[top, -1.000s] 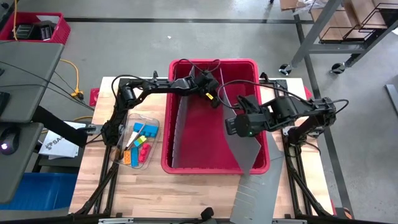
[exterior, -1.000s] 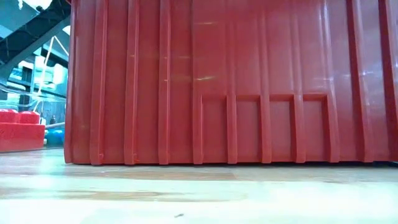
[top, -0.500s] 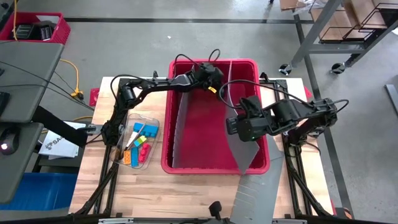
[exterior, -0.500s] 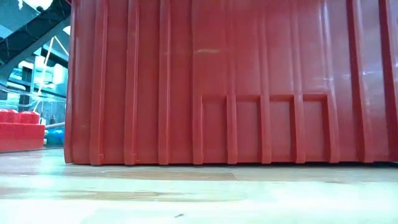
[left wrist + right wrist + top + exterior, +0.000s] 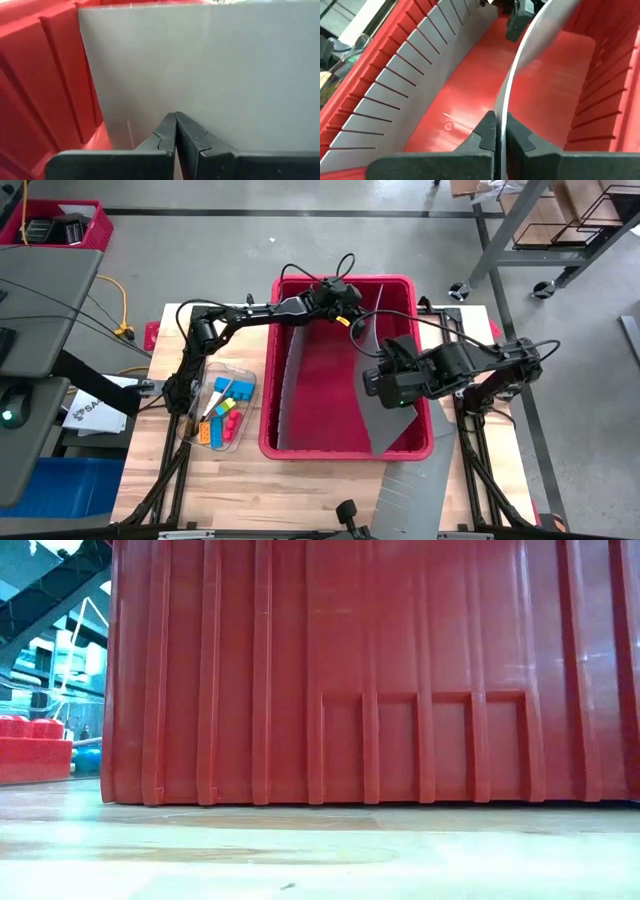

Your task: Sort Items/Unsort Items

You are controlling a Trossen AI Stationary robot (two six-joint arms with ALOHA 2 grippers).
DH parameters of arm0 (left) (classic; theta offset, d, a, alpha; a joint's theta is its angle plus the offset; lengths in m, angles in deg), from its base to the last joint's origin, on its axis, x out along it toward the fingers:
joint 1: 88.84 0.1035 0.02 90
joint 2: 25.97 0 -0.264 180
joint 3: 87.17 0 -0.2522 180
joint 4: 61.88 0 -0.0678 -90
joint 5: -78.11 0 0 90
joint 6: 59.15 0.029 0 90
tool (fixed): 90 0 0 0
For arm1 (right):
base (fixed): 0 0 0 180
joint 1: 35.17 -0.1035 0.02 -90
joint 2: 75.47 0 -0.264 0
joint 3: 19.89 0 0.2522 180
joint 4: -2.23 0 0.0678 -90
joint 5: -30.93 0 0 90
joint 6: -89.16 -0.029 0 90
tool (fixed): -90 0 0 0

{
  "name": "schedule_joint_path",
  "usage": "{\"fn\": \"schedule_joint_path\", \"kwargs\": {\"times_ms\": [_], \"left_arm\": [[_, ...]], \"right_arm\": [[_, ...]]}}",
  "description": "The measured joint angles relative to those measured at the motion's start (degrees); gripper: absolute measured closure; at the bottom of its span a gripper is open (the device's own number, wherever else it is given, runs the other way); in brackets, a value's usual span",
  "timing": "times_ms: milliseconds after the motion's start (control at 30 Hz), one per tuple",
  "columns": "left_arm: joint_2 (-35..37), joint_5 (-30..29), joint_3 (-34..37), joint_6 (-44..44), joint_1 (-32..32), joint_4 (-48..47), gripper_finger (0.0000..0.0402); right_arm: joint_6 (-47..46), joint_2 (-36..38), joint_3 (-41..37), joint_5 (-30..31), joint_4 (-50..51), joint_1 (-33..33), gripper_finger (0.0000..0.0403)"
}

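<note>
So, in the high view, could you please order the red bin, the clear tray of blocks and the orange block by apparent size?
1. red bin, by far the largest
2. clear tray, beside the bin
3. orange block, smallest, inside that tray

The red bin (image 5: 370, 670) is filling the low view, hiding both arms. The items (image 5: 222, 412) near the tabletop's left edge are showing clearly enough to tell apart.

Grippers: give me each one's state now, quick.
Left gripper: shut, fingers empty, beside the grey divider panel in the red bin.
Right gripper: shut on the same panel's edge.
</note>
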Motion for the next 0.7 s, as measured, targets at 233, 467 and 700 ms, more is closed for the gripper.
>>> {"fn": "schedule_joint_path", "kwargs": {"times_ms": [233,467,700], "left_arm": [[0.0,-0.3,0.0,3.9,0.8,-3.1,0.0401],[0.0,-1.2,0.0,6.0,2.5,-6.9,0.0401],[0.0,-1.6,0.1,4.4,2.3,-4.5,0.0402]], "right_arm": [[2.5,0.0,0.5,0.6,0.0,-0.8,0.0402],[3.7,0.0,0.6,0.8,-0.3,-2.6,0.0403],[1.5,0.0,0.6,0.6,-0.2,-2.7,0.0403]]}}
